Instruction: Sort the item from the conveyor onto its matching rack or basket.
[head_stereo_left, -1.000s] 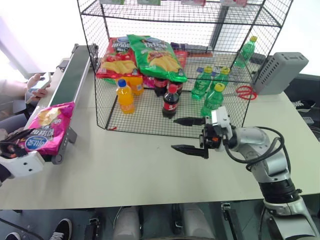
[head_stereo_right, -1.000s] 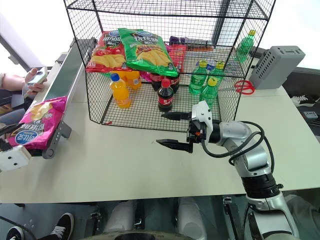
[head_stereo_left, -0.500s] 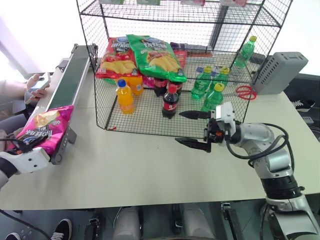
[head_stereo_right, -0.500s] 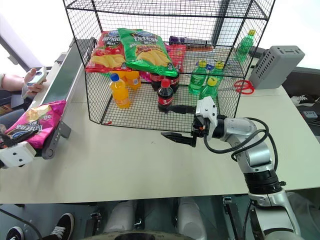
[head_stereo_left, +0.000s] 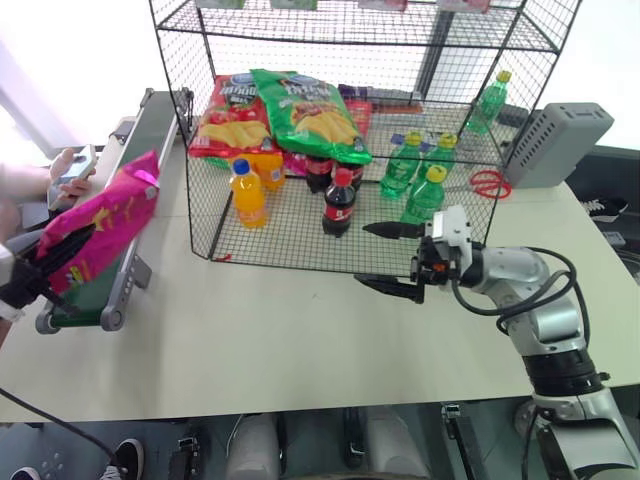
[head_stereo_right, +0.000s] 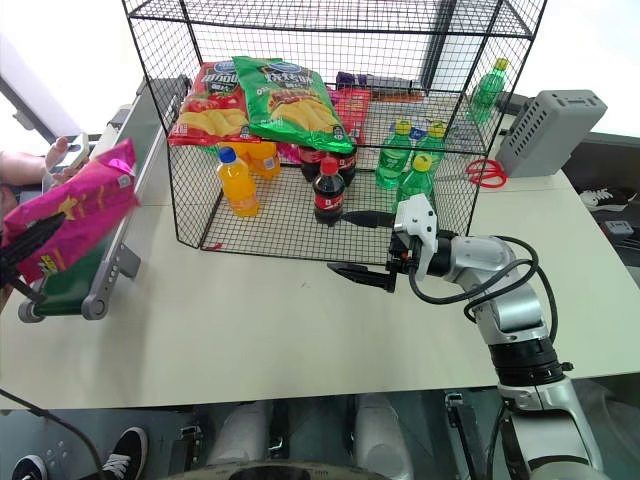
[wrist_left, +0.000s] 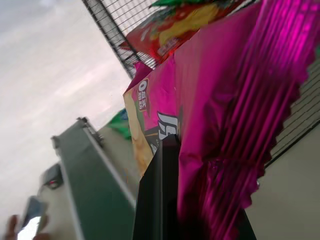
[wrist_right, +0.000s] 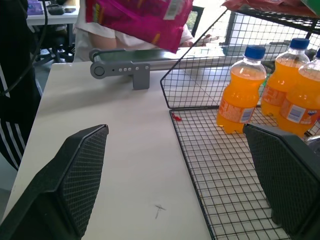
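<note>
A: Head view: where was the pink chip bag (head_stereo_left: 95, 232)?
B: Above the conveyor (head_stereo_left: 128, 190), pinched by the left gripper (head_stereo_left: 45, 268).
A: Right wrist view?
B: Right gripper (wrist_right: 182, 182) spread; carry it level toward the rack (wrist_right: 197, 100), I'd judge.

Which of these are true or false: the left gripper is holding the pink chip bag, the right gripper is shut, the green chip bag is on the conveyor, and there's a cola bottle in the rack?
1. The left gripper is shut on the pink chip bag. True; the bag is lifted above the conveyor.
2. The right gripper is shut. False; it is open and empty, beside the rack.
3. The green chip bag lies on the conveyor. False; it lies inside the rack, next to the red chip bag.
4. A cola bottle stands in the rack. True.
</note>
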